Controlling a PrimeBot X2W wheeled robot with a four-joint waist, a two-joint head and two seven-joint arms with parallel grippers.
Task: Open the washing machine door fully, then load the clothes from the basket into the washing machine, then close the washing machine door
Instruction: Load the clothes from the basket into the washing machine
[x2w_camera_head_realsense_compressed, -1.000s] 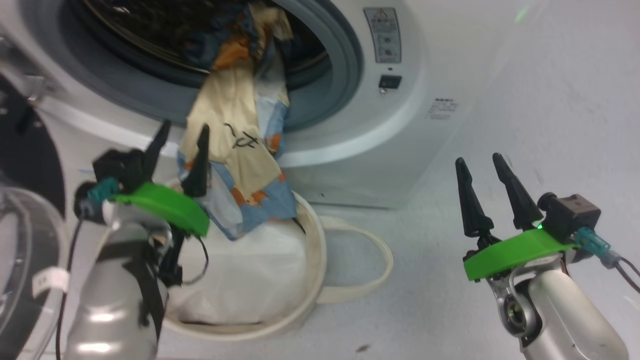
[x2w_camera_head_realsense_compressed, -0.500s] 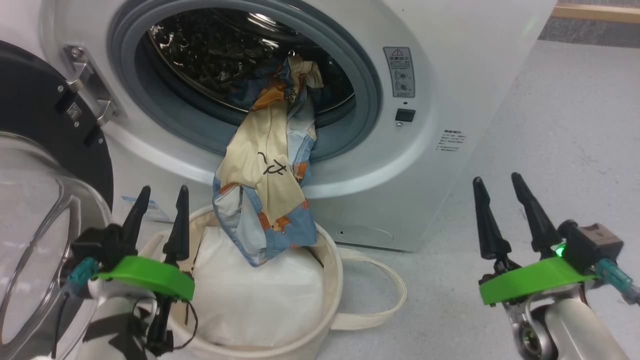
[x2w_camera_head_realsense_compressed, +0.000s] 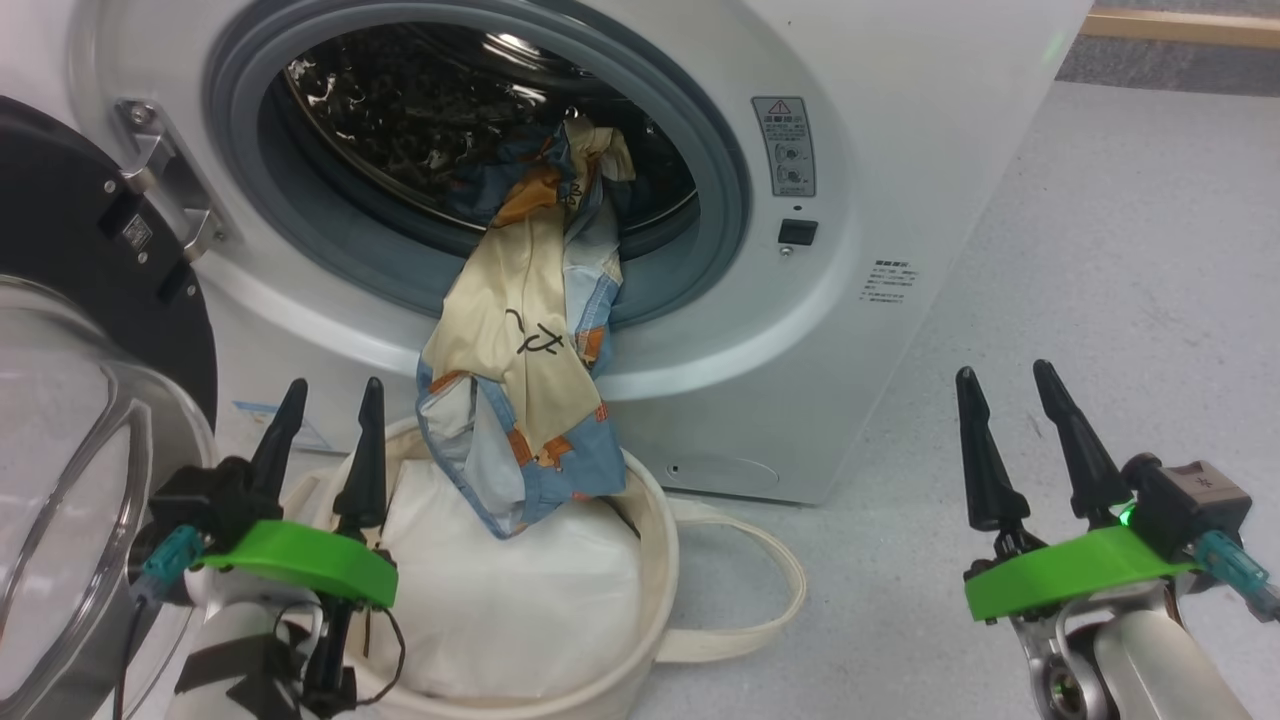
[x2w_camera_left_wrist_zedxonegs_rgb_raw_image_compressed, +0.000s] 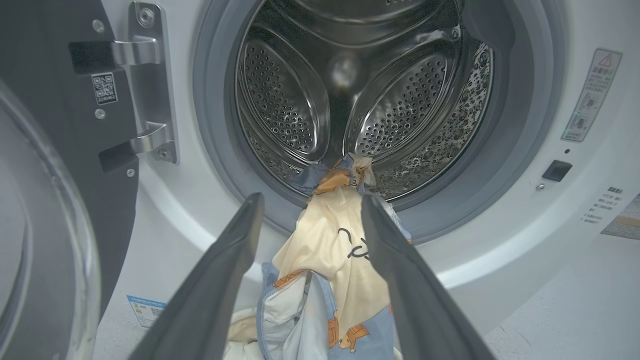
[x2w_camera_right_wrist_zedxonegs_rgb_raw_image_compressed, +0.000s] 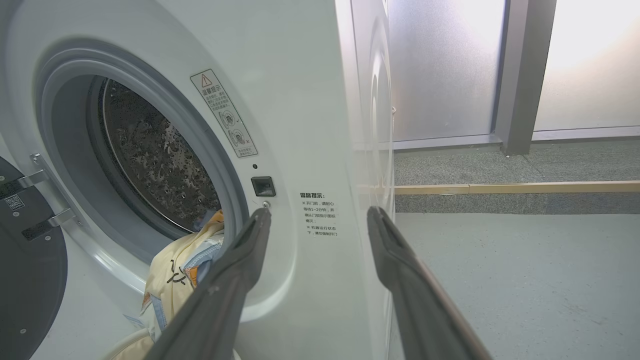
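The washing machine (x2w_camera_head_realsense_compressed: 900, 170) stands with its door (x2w_camera_head_realsense_compressed: 70, 380) swung open to the left, glass bowl facing me. The clothes (x2w_camera_head_realsense_compressed: 530, 380), cream and light blue with orange prints, hang over the grey ring (x2w_camera_head_realsense_compressed: 720, 150), top end in the drum (x2w_camera_left_wrist_zedxonegs_rgb_raw_image_compressed: 350, 90), lower end drooping into the basket (x2w_camera_head_realsense_compressed: 660, 560). My left gripper (x2w_camera_head_realsense_compressed: 330, 395) is open beside the basket's left rim, holding nothing; the clothes (x2w_camera_left_wrist_zedxonegs_rgb_raw_image_compressed: 335, 250) show between its fingers. My right gripper (x2w_camera_head_realsense_compressed: 1005, 385) is open over the floor, right of the machine (x2w_camera_right_wrist_zedxonegs_rgb_raw_image_compressed: 310, 125).
A plain white cloth bundle (x2w_camera_head_realsense_compressed: 520, 590) fills the basket, whose loop handle (x2w_camera_head_realsense_compressed: 770, 560) lies on the grey floor (x2w_camera_head_realsense_compressed: 1100, 250). The door hinge (x2w_camera_head_realsense_compressed: 165, 190) sits at the opening's left. A wooden strip (x2w_camera_right_wrist_zedxonegs_rgb_raw_image_compressed: 500, 188) and frosted glass panels (x2w_camera_right_wrist_zedxonegs_rgb_raw_image_compressed: 445, 65) stand beyond the machine.
The head camera rose and pulled back, bringing the whole drum opening into view. My left gripper drew back from the hanging clothes to the basket's left rim. The clothes still hang over the ring.
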